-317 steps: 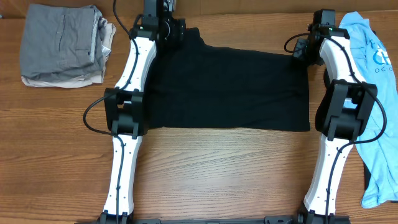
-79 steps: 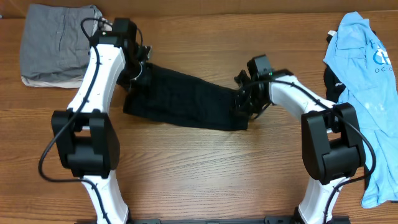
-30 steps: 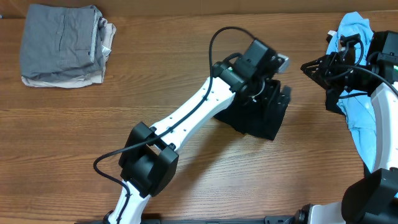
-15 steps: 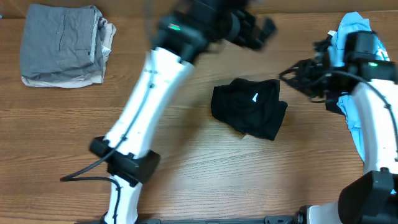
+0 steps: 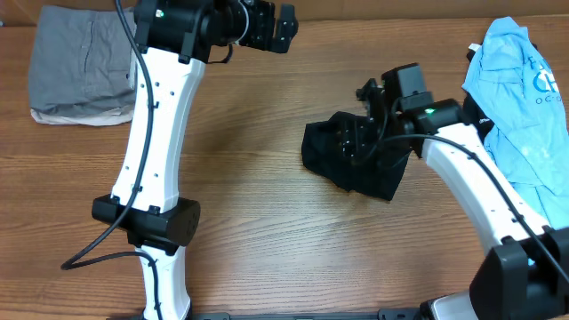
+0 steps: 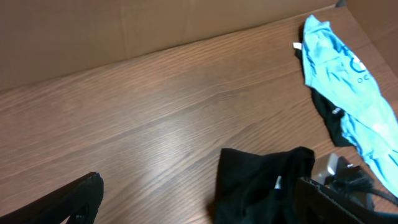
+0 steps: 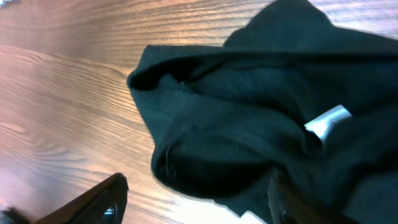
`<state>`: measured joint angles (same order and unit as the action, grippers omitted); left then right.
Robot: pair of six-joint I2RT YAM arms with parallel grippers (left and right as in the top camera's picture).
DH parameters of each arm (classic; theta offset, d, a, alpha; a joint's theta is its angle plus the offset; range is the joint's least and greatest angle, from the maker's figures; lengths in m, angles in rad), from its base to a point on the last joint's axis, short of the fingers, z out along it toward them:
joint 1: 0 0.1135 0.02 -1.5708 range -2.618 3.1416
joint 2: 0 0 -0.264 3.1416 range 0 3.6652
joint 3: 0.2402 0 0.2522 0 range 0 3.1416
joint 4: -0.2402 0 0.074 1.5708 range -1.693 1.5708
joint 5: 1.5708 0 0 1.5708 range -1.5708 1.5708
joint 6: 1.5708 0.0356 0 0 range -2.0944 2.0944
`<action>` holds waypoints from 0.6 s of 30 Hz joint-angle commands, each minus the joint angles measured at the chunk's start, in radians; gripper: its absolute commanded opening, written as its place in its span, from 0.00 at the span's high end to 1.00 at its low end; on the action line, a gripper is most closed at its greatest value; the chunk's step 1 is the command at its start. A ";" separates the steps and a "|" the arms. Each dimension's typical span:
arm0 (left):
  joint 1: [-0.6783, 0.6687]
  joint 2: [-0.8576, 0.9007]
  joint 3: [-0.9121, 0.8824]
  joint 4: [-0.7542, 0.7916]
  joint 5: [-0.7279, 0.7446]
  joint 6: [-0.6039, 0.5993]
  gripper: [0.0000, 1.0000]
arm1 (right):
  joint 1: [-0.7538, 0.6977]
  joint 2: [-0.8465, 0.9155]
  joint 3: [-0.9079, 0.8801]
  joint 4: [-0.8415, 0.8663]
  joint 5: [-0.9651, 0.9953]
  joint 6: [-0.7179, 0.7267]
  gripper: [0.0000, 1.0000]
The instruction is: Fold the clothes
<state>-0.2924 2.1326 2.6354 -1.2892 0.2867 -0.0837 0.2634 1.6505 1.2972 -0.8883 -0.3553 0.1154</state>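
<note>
The black T-shirt (image 5: 356, 164) lies as a crumpled bundle right of the table's middle, its white tag (image 7: 328, 121) showing. In the right wrist view the shirt (image 7: 249, 106) fills the middle and right of the frame. My right gripper (image 5: 363, 142) hangs low over its top, and this gripper (image 7: 198, 182) is open, its jaws still above the cloth. My left gripper (image 5: 286, 28) is raised at the back, left of centre, well away from the shirt; it (image 6: 199, 182) stands wide open and empty. A light blue T-shirt (image 5: 524, 107) with white lettering lies at the right edge.
A folded grey and beige stack (image 5: 84, 62) sits at the back left. A dark garment (image 6: 329, 118) peeks out from under the blue shirt (image 6: 342, 87). A brown wall (image 6: 155, 25) borders the table's far edge. The left arm (image 5: 156, 133) stands upright over the left half.
My left arm let go of the black bundle and swung up and back to the left. My right arm came over from the blue shirt to the bundle, its jaws opening.
</note>
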 commanded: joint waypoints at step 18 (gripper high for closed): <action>0.001 -0.010 0.003 -0.024 -0.035 0.037 0.00 | -0.079 0.002 0.013 -0.235 0.086 0.131 0.96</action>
<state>-0.2901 2.1326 2.6350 -1.3132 0.2569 -0.0704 0.2218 1.7161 1.2770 -1.0855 -0.2871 0.1928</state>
